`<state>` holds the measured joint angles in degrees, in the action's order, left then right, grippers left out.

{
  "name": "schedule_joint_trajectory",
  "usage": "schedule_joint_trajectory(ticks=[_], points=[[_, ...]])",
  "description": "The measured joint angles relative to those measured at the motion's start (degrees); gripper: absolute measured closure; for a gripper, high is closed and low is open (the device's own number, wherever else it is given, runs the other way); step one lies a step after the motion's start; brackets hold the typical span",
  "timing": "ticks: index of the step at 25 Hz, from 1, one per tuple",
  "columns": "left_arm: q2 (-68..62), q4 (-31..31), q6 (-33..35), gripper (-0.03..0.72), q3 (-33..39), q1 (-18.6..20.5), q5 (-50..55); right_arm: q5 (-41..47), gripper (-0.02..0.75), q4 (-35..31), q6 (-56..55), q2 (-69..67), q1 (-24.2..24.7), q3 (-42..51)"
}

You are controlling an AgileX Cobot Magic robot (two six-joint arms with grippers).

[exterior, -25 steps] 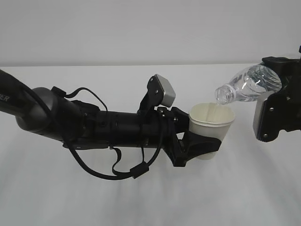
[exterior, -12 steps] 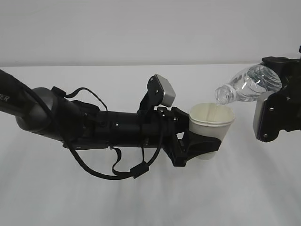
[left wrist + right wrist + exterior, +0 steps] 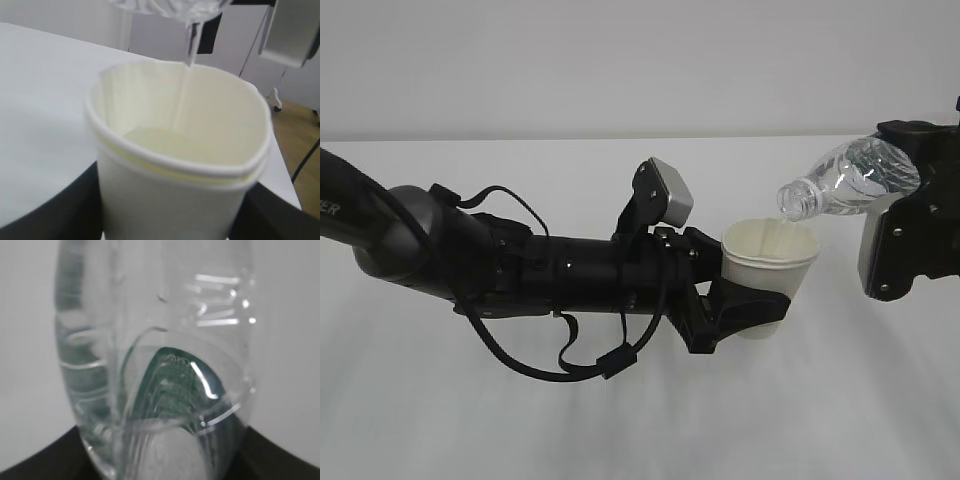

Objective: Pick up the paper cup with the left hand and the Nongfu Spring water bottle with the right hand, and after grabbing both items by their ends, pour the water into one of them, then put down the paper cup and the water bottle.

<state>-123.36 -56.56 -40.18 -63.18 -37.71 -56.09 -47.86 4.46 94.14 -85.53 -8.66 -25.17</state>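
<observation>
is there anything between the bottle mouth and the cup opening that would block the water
Nothing visible does. The Nongfu Spring water bottle tilts mouth-down just above the paper cup, and a thin stream of water falls straight into it.

We identify a laboratory or test room: a bare white table point(image 3: 620, 420) against a plain pale wall point(image 3: 620, 60), with wooden flooring point(image 3: 300, 150) and a caster-footed stand point(image 3: 274, 97) behind it.

clear ribbed Nongfu Spring water bottle point(image 3: 155, 365) filling view, water point(image 3: 165, 440) inside, dark green reflection at centre (label maybe), black gripper edges at bottom corners, plain pale background
</observation>
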Motion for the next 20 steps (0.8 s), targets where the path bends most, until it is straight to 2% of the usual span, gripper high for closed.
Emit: schedule_joint_trajectory(ticks=[20], points=[[0.0, 0.1, 0.0, 0.221, 0.0, 0.0, 0.1, 0.0, 0.355, 0.0, 0.0, 0.0, 0.0, 0.0]])
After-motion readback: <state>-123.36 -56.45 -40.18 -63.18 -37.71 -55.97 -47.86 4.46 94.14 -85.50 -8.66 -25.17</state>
